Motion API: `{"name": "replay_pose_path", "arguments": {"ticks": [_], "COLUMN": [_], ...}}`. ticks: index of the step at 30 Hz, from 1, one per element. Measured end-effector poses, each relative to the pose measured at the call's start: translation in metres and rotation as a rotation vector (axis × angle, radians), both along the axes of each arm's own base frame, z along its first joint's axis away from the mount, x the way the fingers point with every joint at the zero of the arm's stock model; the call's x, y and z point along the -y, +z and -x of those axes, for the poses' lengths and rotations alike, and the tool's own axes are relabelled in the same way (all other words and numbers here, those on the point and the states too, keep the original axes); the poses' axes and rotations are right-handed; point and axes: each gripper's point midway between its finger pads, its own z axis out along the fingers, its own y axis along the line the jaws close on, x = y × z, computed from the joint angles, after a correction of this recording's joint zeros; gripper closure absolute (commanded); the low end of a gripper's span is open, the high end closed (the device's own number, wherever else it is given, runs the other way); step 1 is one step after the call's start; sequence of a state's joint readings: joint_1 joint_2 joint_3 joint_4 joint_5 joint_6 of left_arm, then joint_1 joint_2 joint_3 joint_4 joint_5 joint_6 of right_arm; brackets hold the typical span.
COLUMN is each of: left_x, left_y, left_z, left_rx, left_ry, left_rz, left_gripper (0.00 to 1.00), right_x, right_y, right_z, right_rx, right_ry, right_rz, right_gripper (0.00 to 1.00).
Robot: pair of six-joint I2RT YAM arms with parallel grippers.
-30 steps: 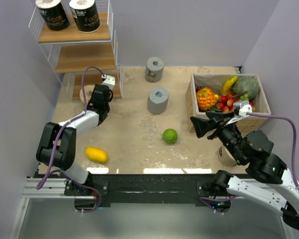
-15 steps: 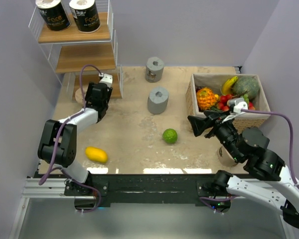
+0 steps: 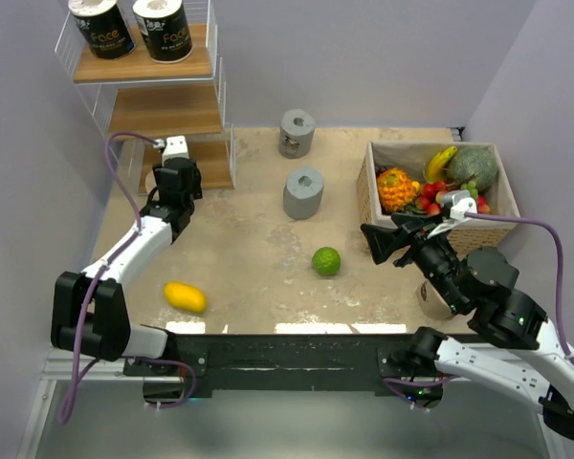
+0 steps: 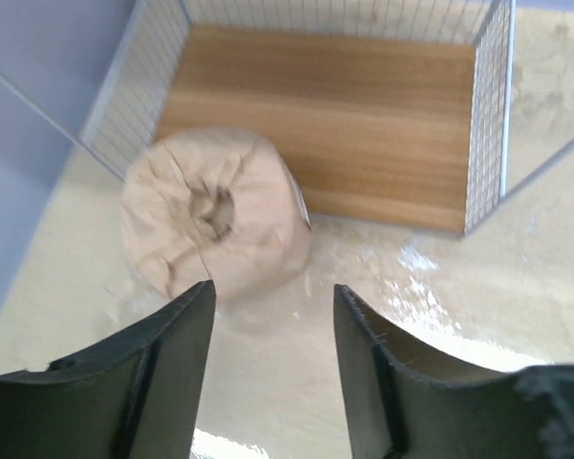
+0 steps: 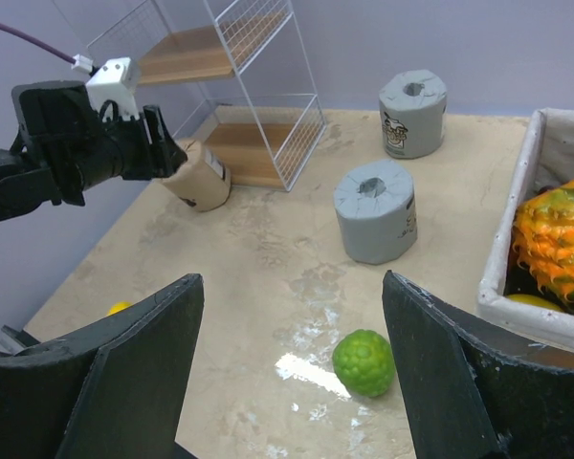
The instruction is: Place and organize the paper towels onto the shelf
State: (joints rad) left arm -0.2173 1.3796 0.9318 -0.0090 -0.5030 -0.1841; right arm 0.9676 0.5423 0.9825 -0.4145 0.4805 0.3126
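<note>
The tan paper towel roll [image 4: 210, 212] stands on the table just in front of the shelf's [image 3: 163, 110] lowest board [image 4: 364, 124], at its left end. My left gripper [image 4: 273, 290] hovers just short of it, open, with only bare table between the fingers. From the right wrist view the same tan roll [image 5: 199, 178] shows beside the left gripper [image 5: 165, 145]. Two grey rolls [image 3: 304, 191] [image 3: 297, 132] stand mid-table. Two black rolls [image 3: 100, 27] [image 3: 163, 27] sit on the top tier. My right gripper [image 3: 375, 241] hangs open and empty above the table.
A green fruit [image 3: 326, 260] lies mid-table and a yellow fruit [image 3: 185, 296] near the front left. A wicker basket [image 3: 375, 158] of fruit stands at the right. A tan object [image 3: 427, 293] is partly hidden under the right arm.
The left jaws have come off the tan roll, which now stands free by the shelf. The left arm has swung left and back a little. The right arm has barely shifted.
</note>
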Motion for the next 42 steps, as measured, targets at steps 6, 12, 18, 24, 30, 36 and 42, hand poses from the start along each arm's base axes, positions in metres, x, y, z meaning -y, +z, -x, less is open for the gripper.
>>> {"name": "replay_pose_path", "arguments": {"ticks": [6, 12, 18, 24, 30, 36, 42], "left_x": [0.012, 0.012, 0.0, 0.007, 0.013, 0.004, -0.005], "left_y": [-0.03, -0.053, -0.088, -0.097, -0.103, -0.088, -0.096], "left_z": [0.016, 0.028, 0.027, 0.023, 0.023, 0.014, 0.012], "left_rx": [-0.103, -0.189, -0.324, -0.394, -0.439, -0.423, -0.489], "left_ry": [-0.003, 0.027, 0.061, 0.016, -0.072, -0.083, -0.136], "left_rz": [0.163, 0.19, 0.053, -0.237, -0.458, -0.597, -0.694], "left_gripper": [0.58, 0.66, 0.66, 0.75, 0.94, 0.99, 1.0], "right_x": [0.004, 0.004, 0.003, 0.002, 0.007, 0.01, 0.009], "right_y": [-0.002, -0.004, -0.001, -0.001, 0.002, 0.002, 0.002], "right_z": [0.003, 0.003, 0.003, 0.002, 0.005, 0.006, 0.004], "right_rx": [0.006, 0.005, 0.013, 0.017, 0.032, 0.048, 0.057], "right_ry": [0.001, 0.001, 0.005, 0.005, 0.002, -0.001, -0.006], "right_rz": [-0.009, -0.009, -0.02, -0.024, -0.043, -0.033, -0.018], "right_gripper": [0.21, 0.21, 0.21, 0.21, 0.21, 0.21, 0.21]}}
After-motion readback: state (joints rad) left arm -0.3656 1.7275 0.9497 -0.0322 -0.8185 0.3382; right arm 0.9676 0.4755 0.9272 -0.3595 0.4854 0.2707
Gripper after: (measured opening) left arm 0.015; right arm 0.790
